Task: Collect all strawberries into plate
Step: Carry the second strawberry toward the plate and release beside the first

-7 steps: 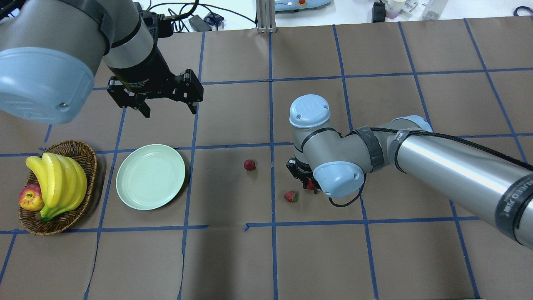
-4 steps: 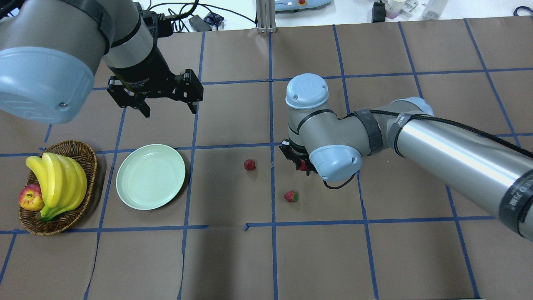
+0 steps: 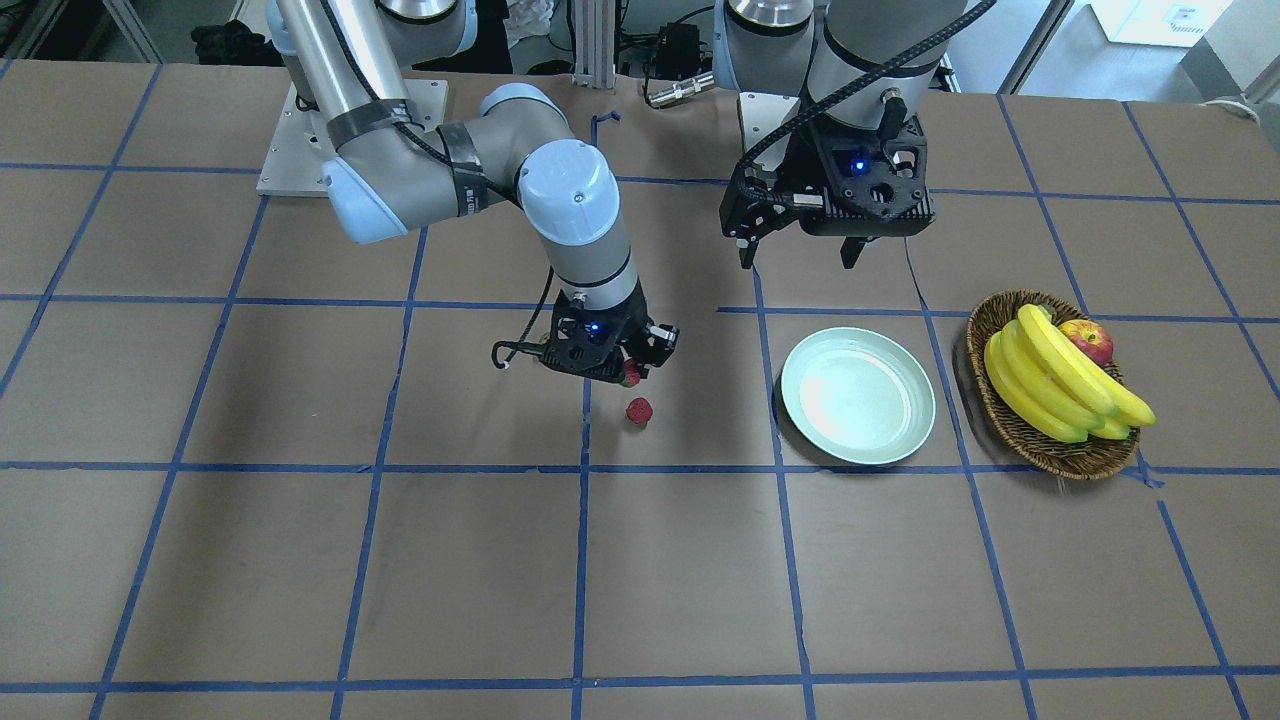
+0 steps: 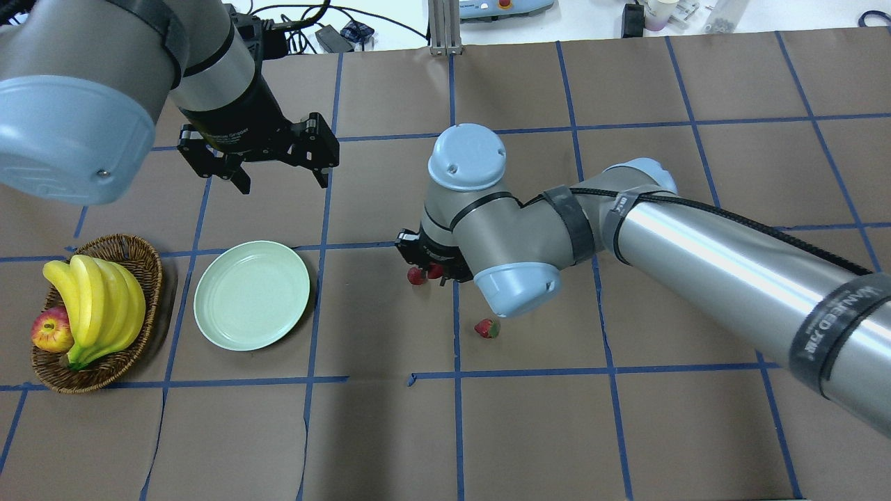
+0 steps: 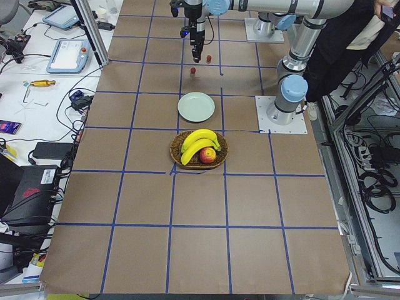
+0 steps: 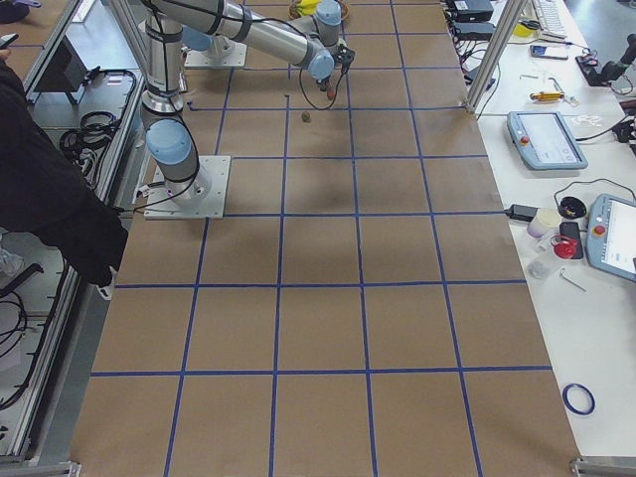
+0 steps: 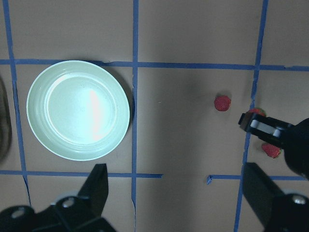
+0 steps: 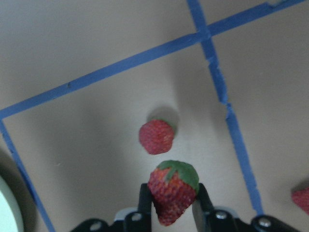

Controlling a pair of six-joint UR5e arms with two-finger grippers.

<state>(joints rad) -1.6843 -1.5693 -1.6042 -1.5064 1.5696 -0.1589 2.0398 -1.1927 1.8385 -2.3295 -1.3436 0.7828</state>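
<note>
The right gripper [image 4: 428,268] hangs low over the table, well to the plate's [image 4: 251,295] right as the robot sees it. Its jaws pinch one berry [image 8: 172,188] by the flanks, tip tucked between the fingers and green cap poking out. A second berry [image 4: 416,276] lies on the table just beside that gripper, on the side towards the plate. The third [image 4: 486,328] sits farther from the plate again, and no berry is in the plate yet. The left gripper [image 4: 285,185] hovers beyond the plate's far rim, jaws spread wide and holding nothing. The danger looks to be the grip: the berry is tapered and held over a small patch, so a quick swing could squirt it loose. The second berry also lies right on the line to the plate, so a low carry could knock it rolling. A drop from height could bounce the berry over that shallow rim. As for writing, the black band on the right arm appears to read "WANLEED" [image 4: 832,334]. The white lettering on the left wrist is too small to read.
</note>
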